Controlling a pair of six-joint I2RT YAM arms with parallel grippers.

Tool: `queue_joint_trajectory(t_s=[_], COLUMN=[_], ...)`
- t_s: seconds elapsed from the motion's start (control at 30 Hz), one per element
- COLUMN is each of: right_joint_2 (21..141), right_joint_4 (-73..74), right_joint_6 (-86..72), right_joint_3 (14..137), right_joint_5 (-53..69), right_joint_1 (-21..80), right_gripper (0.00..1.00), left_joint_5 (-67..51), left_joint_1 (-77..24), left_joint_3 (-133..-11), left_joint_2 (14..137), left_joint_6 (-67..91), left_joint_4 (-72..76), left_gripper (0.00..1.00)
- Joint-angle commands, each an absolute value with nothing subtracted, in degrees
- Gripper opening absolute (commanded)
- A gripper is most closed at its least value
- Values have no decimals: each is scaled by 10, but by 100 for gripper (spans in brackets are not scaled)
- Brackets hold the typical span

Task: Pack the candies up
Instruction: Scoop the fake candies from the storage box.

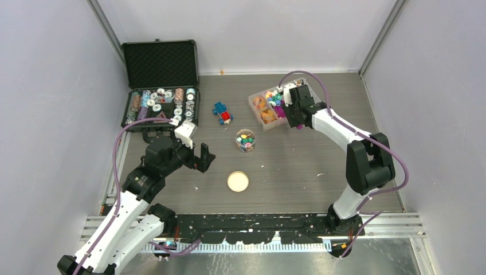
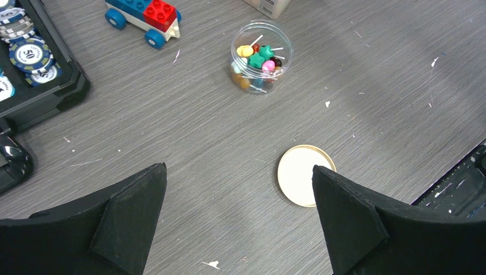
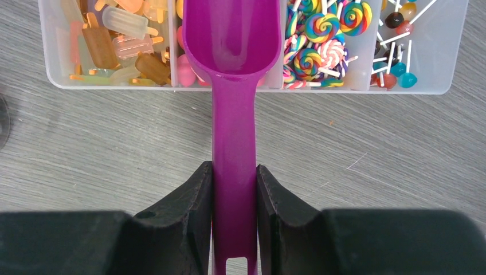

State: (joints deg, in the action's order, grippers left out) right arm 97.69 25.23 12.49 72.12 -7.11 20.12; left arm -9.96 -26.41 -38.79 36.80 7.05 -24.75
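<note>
The candies lie sorted in a clear compartment tray at the back right. In the right wrist view the tray holds ice-lolly sweets, swirl lollipops and ball lollipops. My right gripper is shut on the handle of a purple scoop, whose empty bowl hangs over a middle compartment; the top view shows the gripper beside the tray. A clear jar with several candies stands mid-table and shows in the left wrist view. My left gripper is open and empty above the table, near left of the jar.
A round white lid with a gold rim lies in front of the jar; the left wrist view shows the lid partly behind one finger. A blue-and-red toy brick car stands behind the jar. An open black case of chip discs sits back left.
</note>
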Motion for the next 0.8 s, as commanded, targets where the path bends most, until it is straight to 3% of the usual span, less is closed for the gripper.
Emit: queue_joint_trajectory(t_s=[0.0,0.53,0.77], right_joint_2=[918,824,781], right_joint_4=[175,48,67], right_joint_6=[107,106,114], right_joint_3=[674,548,551], right_joint_5=[-75,-55,-36], right_joint_1=[199,196,196], right_gripper=[1,1,1], left_joint_5=[-110,-105,-60], left_joint_1=[-266,-270,-270], left_joint_3=[-399,-399,-407], left_joint_2=[363,359,348], left_joint_6=[64,62,54], left_joint_4=[-245,-247,-260], left_gripper=[100,100,100])
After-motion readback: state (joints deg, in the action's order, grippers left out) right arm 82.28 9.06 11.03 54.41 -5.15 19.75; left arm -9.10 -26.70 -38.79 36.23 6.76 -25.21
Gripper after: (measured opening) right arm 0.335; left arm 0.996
